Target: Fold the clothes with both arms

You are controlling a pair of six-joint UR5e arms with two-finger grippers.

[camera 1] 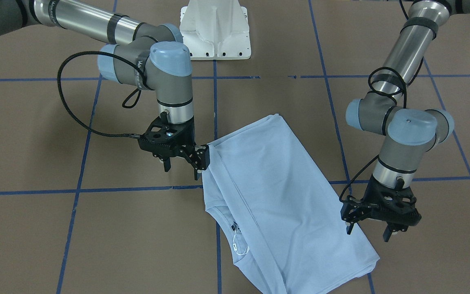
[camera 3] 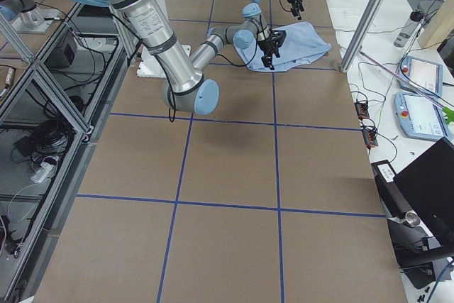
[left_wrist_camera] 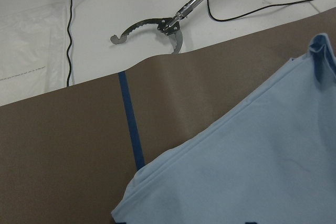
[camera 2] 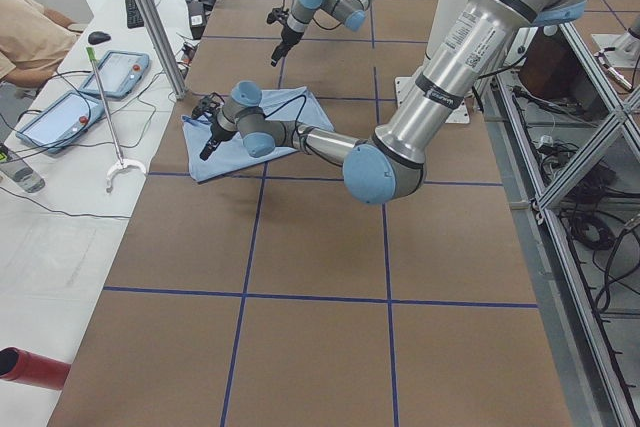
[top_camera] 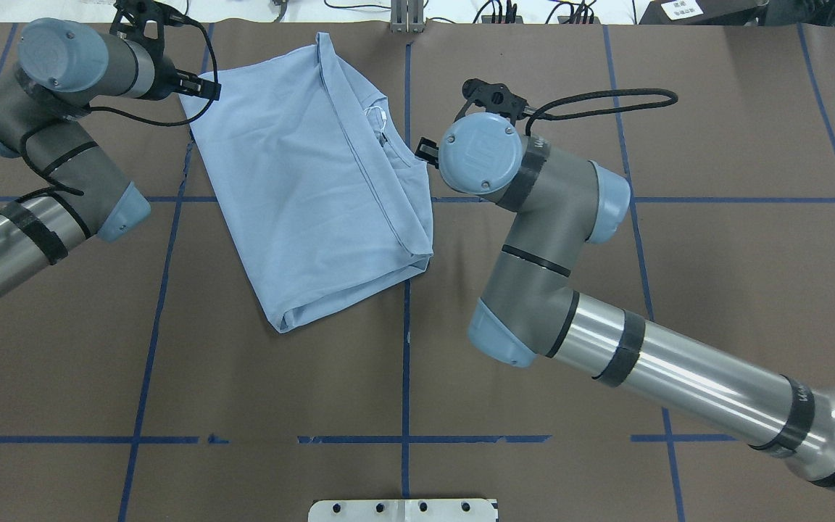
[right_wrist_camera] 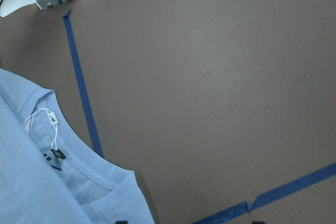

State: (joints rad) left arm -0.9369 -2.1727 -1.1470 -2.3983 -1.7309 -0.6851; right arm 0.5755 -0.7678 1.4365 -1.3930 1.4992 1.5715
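Note:
The light blue T-shirt (camera 1: 276,183) lies folded lengthwise on the brown table, its collar and white string tag (camera 1: 239,247) toward the far edge from the robot. My right gripper (camera 1: 182,165) is open and low, with one finger in the air above the shirt's side edge near the collar (right_wrist_camera: 79,169). On the opposite side my left gripper (camera 1: 367,230) hangs open just over the shirt's other long edge (left_wrist_camera: 173,156), holding nothing. From overhead the shirt (top_camera: 301,188) sits between the left gripper (top_camera: 200,85) and the right gripper (top_camera: 426,150).
The white pedestal base (camera 1: 214,32) stands at the robot side. Blue tape lines (camera 1: 96,190) cross the table. Beyond the table's far edge a metal grabber tool (left_wrist_camera: 168,24) lies on a white bench, where a seated person (camera 2: 30,37) and tablets (camera 2: 115,72) are.

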